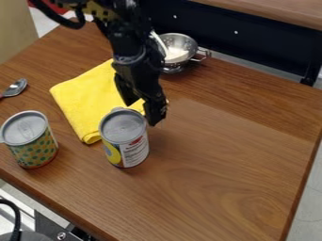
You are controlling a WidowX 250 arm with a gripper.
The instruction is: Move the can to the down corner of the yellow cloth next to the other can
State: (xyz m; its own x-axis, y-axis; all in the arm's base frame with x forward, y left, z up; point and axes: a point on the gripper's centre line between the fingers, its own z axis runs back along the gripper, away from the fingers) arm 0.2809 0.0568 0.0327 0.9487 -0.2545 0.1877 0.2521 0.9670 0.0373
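Observation:
The black gripper hangs at upper centre, its fingers apart, just behind and above a can with a white and yellow label. That can stands upright on the wooden table near the front corner of the yellow cloth. Whether a finger touches its back rim I cannot tell. The other can, patterned in green and yellow with a grey lid, is upright at the left, a short way off the cloth. Part of the cloth's right side is hidden behind the arm and the labelled can.
A metal colander with something white in it sits behind the arm, near the table's back edge. At the far left lies a spoon. The wooden tabletop extends to the right.

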